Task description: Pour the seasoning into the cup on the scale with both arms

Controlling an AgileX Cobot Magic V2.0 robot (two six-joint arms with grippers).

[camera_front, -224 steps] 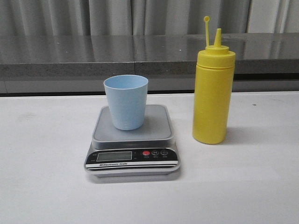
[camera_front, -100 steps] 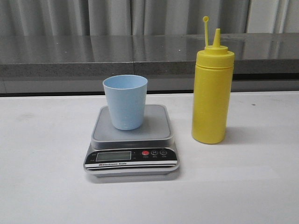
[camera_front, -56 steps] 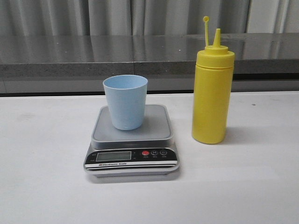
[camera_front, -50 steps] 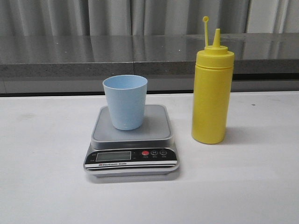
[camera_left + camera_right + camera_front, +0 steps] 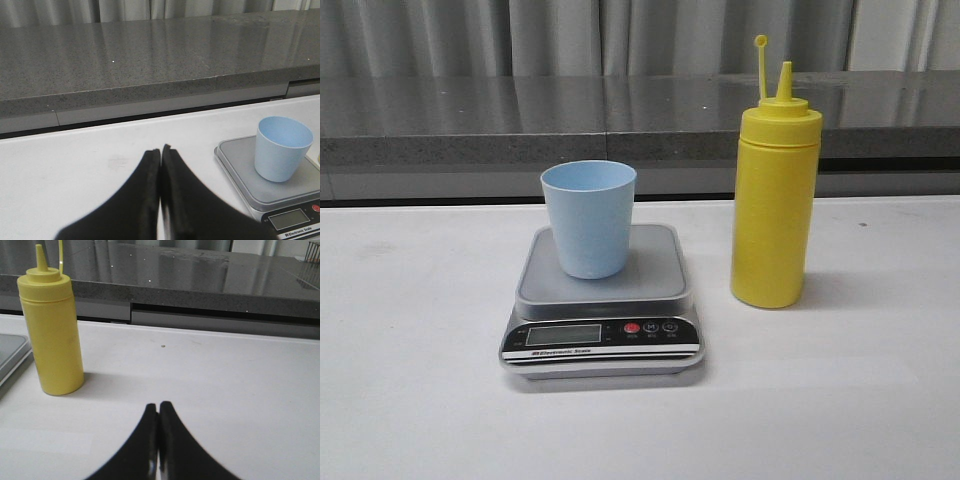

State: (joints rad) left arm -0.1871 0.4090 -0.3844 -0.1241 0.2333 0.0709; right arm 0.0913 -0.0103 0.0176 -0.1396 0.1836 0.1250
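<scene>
Both arms hang back, well above the white table [image 5: 410, 400], neither one touching anything. The left gripper [image 5: 160, 152] is clenched, its black fingers pressed tip to tip and pointing out across bare tabletop, the scale [image 5: 280, 192] off to one side. The right gripper [image 5: 158, 407] is pinched closed the same way, empty. The smooth pale blue cup [image 5: 588, 218] stands upright on the scale's grey rounded platform. Just beside the scale stands the bottle [image 5: 775, 195], glossy yellow plastic, cylindrical, with a cone nozzle.
</scene>
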